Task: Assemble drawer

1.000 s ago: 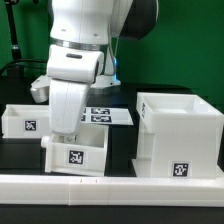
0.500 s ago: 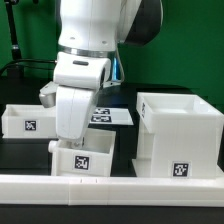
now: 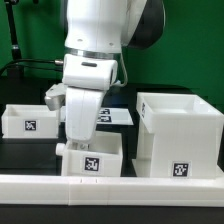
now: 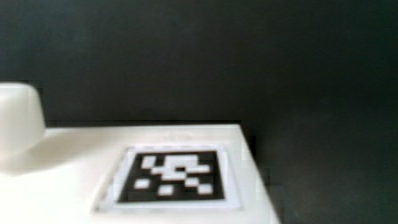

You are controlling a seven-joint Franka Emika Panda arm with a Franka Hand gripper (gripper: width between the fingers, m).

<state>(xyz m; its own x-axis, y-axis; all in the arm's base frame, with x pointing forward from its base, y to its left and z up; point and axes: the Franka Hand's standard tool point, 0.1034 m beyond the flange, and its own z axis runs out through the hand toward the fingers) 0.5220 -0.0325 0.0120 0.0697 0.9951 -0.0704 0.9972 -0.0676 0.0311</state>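
Note:
The large open white housing (image 3: 178,135) stands at the exterior view's right, a tag on its front. A small white tray (image 3: 92,162) with a tag sits low just to its left, near the front rail. My gripper (image 3: 79,138) reaches down into this tray's near-left wall; its fingertips are hidden by the hand and the tray. The tray travels with it, so it is shut on it. A second small tray (image 3: 28,120) rests at the left. The wrist view shows the held tray's white face (image 4: 80,150), its tag (image 4: 175,178) and a rounded knob (image 4: 15,115).
A long low white rail (image 3: 110,187) runs along the front edge. The marker board (image 3: 117,115) lies flat on the black table behind the arm. A green wall stands at the back.
The arm and the small tray have moved together toward the exterior view's right, closer to the large housing. The housing and the left tray have not moved.

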